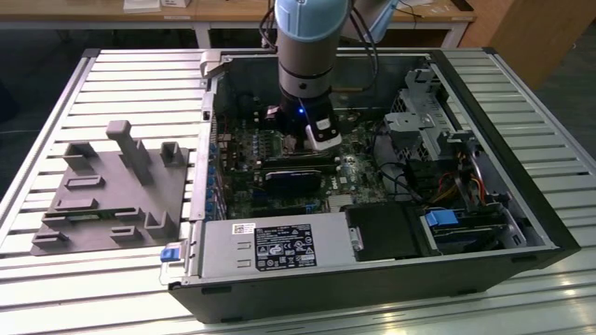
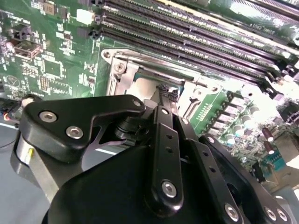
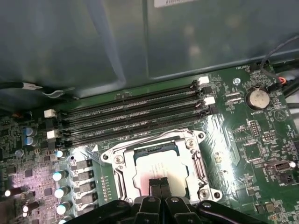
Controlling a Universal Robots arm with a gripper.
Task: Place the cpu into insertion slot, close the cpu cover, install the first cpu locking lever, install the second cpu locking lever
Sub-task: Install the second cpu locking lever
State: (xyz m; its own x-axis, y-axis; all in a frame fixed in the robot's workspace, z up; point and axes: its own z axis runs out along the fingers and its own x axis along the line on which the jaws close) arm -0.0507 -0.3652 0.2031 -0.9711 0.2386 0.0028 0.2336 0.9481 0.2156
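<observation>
The gripper [image 3: 160,183] reaches down inside the open computer case [image 1: 521,230], its fingertips pressed together with nothing between them, poised over the near edge of the cpu [image 3: 161,165]. The cpu lies in the insertion slot [image 3: 122,175] on the green board [image 3: 243,140], beside the memory slots [image 3: 131,116]. The cpu cover [image 3: 194,156] frames the chip.
</observation>
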